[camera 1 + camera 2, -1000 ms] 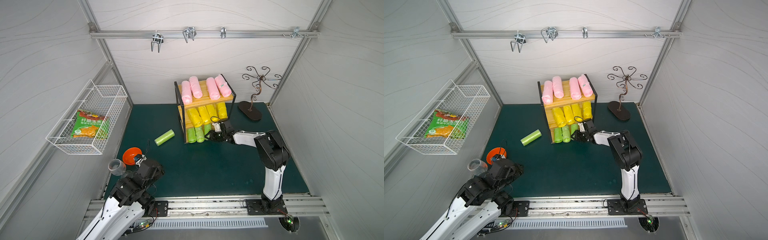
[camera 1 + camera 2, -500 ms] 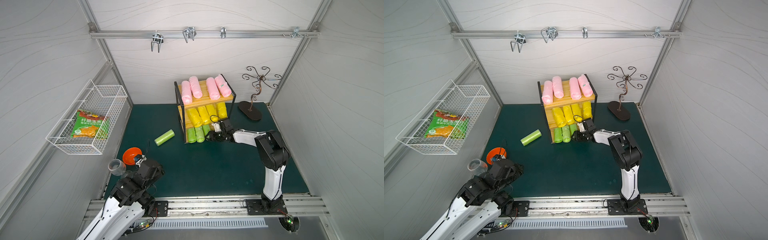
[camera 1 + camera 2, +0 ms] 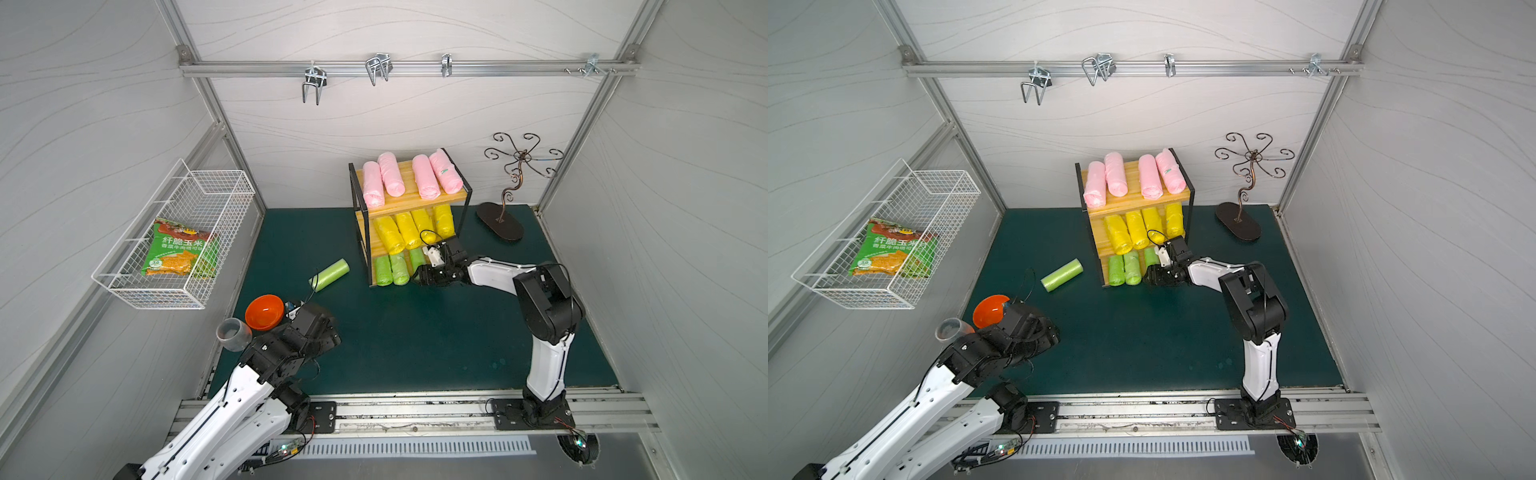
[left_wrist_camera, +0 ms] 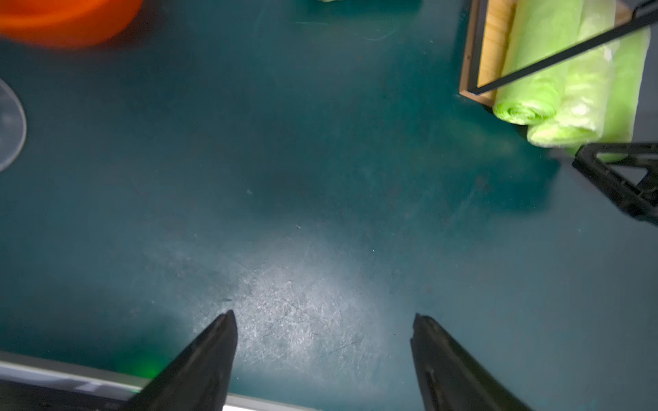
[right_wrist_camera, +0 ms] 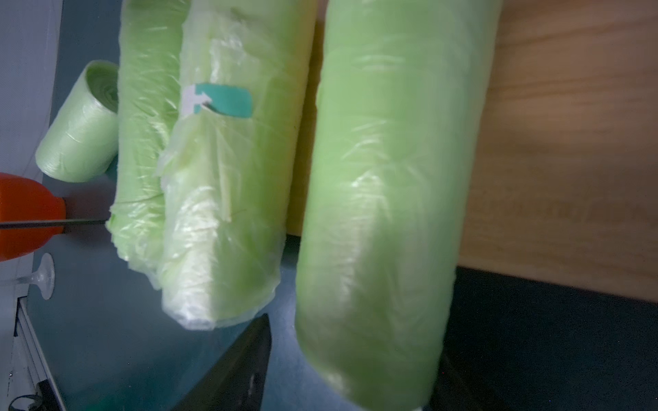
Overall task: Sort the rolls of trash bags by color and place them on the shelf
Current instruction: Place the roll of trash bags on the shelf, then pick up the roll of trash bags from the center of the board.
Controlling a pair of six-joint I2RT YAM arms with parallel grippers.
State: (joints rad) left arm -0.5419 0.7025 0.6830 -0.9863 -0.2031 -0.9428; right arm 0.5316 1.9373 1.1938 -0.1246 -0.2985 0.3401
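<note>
The shelf (image 3: 409, 176) holds several pink rolls on its top tier, several yellow ones in the middle and three light green ones at the bottom. My right gripper (image 3: 419, 276) (image 5: 356, 338) is open at the bottom tier. The third green roll (image 5: 391, 178) lies on the board between its fingers, and one finger stands clear of it. Beside it lies a green roll with a teal label (image 5: 228, 178). Another green roll (image 3: 329, 274) lies loose on the mat left of the shelf. My left gripper (image 3: 328, 332) (image 4: 324, 315) hangs open over the mat at the front left, holding nothing.
An orange bowl (image 3: 264, 311) and a clear cup (image 3: 232, 334) sit just left of my left arm. On the left wall hangs a white wire basket (image 3: 216, 187) with a snack bag (image 3: 180, 249). A metal hook stand (image 3: 498, 222) is right of the shelf.
The right gripper's jaws have widened around the green roll on the bottom tier. The left jaws have widened too. Both arms have barely moved.
</note>
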